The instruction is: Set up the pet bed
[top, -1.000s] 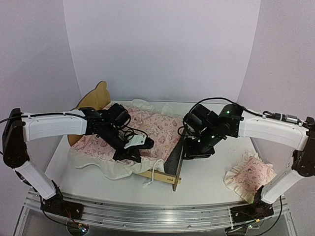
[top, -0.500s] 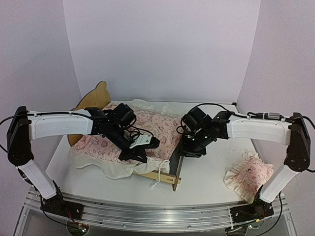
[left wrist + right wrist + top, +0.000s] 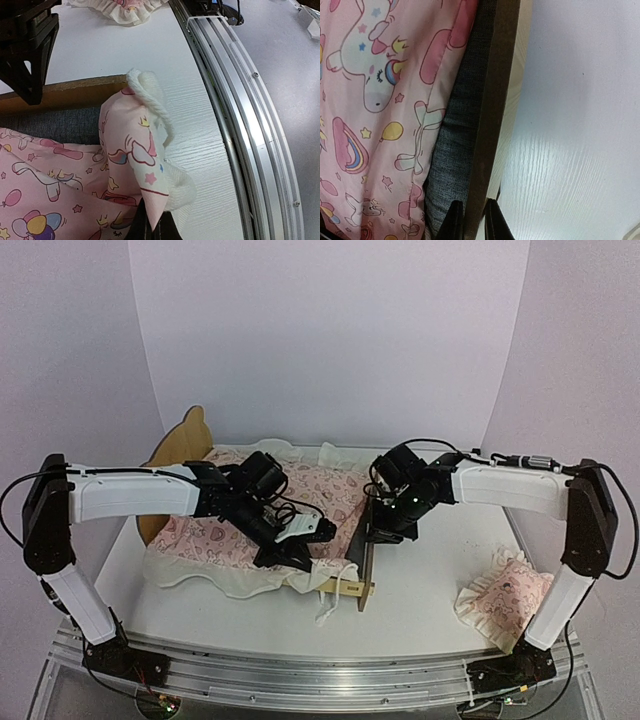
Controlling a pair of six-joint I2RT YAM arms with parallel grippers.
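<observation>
A pink cover [image 3: 325, 495] printed with unicorns, balloons and rainbows lies spread out left of the middle of the white wood-grain table [image 3: 430, 580]. Its cream ruffle [image 3: 250, 580] spills onto the tabletop along the near and left sides. One corner is pulled up into a peak, and a thick white cord [image 3: 150, 95] loops out of the hem there and hangs down. A small pink pillow [image 3: 510, 595] with a cream frill sits well apart, near the table's front right corner. A ribbed aluminium rail [image 3: 300, 680] runs along the near edge. Plain lilac walls [image 3: 330, 340] close in the back and both sides.
</observation>
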